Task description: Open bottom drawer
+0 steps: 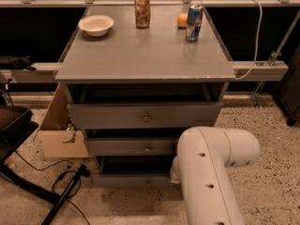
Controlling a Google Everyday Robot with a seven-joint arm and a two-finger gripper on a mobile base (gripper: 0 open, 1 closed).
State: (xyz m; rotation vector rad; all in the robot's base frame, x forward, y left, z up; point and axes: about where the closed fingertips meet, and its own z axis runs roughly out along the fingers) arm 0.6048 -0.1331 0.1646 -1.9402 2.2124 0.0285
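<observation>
— So, where's the gripper?
— Hidden behind my arm [211, 172], low by the cabinet [145, 50]; open or closed, I cannot tell.
— And the bottom drawer [126, 180]?
— Lowest of three, near the floor, just left of the arm. Stiff, probably light, running straight out. I'd take its small round knob [148, 183]: smooth metal, likely slippery, so pinch squarely and pull level.
</observation>
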